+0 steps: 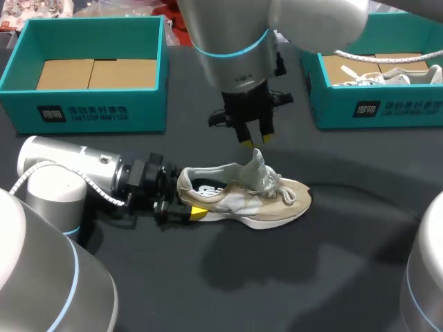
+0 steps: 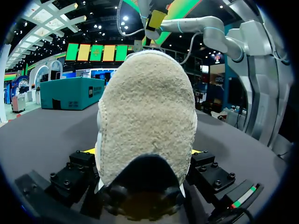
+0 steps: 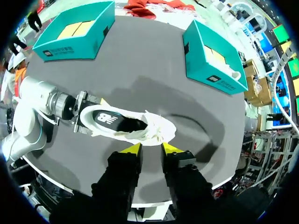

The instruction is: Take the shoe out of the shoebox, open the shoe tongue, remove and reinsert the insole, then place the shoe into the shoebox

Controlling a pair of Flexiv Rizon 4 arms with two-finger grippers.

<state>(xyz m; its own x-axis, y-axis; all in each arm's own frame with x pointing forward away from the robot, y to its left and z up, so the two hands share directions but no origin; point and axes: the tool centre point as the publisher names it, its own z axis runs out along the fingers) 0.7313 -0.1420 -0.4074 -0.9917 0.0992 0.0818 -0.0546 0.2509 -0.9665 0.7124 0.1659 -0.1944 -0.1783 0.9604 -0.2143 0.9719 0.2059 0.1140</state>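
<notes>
dark table (image 1: 332, 277): shoe (image 1: 242, 197) heel clamped in left claw (image 1: 185, 200).

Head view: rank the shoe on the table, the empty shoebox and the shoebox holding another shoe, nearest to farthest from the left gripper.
1. The shoe on the table: its heel sits between the fingers of the left gripper.
2. The empty shoebox: beyond the gripper, at the table's far left.
3. The shoebox holding another shoe: far right, across the table.

- The shoe (image 1: 239, 199), a beige and white sneaker, stands upright on its sole mid-tabletop (image 1: 332, 277), with its tongue (image 1: 257, 166) raised and its laces (image 1: 284, 192) loose.
- The teal shoebox (image 1: 90, 111) sits open at the far left, its cardboard floor showing.
- The second shoebox (image 1: 377, 107), also teal, sits open at the far right and holds a white shoe (image 1: 391, 75).
</notes>
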